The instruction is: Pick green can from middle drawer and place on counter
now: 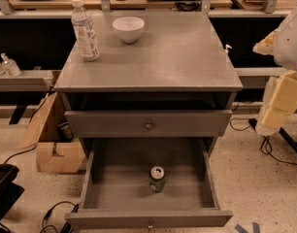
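Observation:
The green can stands upright on the floor of the open middle drawer, near its middle, silver top facing up. The drawer is pulled far out below a partly open drawer front. The counter is the grey top of the cabinet, above both. My gripper is the cream-coloured part at the right edge of the view, beside the cabinet above the counter's height and well away from the can. It holds nothing that I can see.
A clear plastic bottle with a white label and a white bowl stand at the back left of the counter. A cardboard box lies on the floor left of the cabinet. Cables run on the floor at right.

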Robot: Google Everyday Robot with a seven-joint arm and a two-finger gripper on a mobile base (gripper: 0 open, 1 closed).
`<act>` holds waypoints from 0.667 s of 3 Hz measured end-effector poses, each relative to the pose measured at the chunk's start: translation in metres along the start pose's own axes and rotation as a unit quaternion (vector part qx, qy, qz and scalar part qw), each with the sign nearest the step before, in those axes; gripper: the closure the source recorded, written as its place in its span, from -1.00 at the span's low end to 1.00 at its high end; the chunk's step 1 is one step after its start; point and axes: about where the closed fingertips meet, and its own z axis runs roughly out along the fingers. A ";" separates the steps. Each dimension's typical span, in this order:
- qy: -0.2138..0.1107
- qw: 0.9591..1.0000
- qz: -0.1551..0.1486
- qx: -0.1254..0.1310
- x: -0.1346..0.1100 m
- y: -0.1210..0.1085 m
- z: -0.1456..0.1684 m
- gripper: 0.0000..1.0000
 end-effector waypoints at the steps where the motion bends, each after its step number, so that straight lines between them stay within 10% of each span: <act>1: 0.000 1.000 0.000 0.000 0.000 0.000 0.000 -1.00; 2: -0.008 1.000 0.006 0.005 0.000 0.003 0.009 -1.00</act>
